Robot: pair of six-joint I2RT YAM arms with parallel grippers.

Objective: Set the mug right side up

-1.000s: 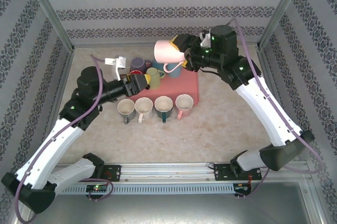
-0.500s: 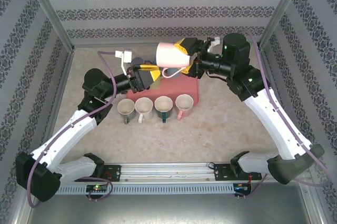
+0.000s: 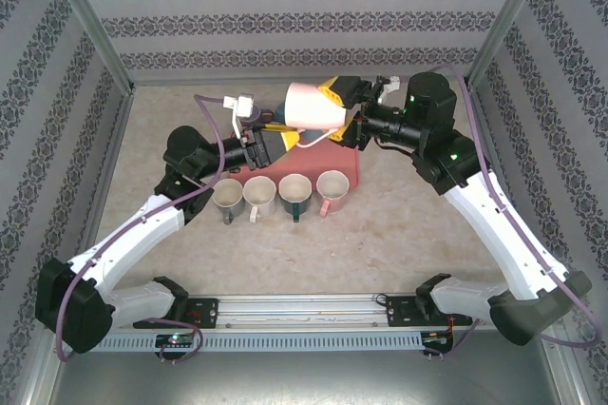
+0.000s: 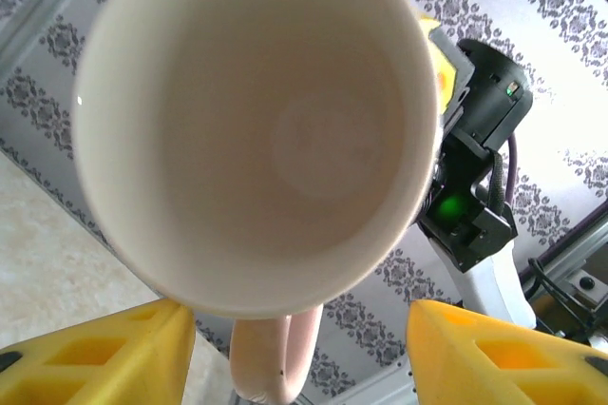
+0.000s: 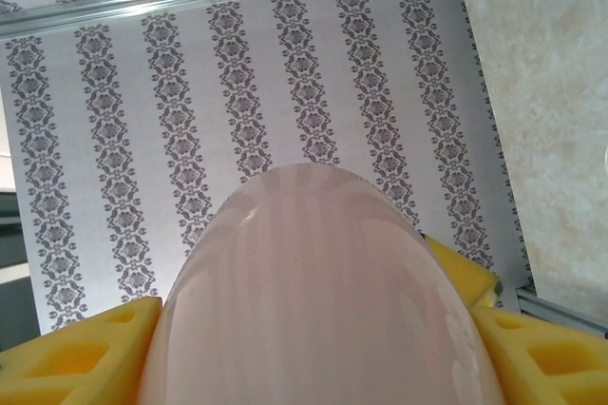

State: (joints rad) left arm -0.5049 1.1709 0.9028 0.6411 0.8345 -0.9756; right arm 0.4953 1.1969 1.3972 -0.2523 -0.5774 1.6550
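Right fingers (image 5: 81,353) pinch the pink mug (image 3: 310,106); left fingers (image 4: 104,359) spread, handle (image 4: 273,359) cropped between them.

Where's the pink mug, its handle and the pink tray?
pink mug (image 3: 309,106), top view, on its side wall.
mug handle (image 4: 252,367), left wrist view, on the loop's left limb.
pink tray (image 3: 348,150), top view, on its bare right part.
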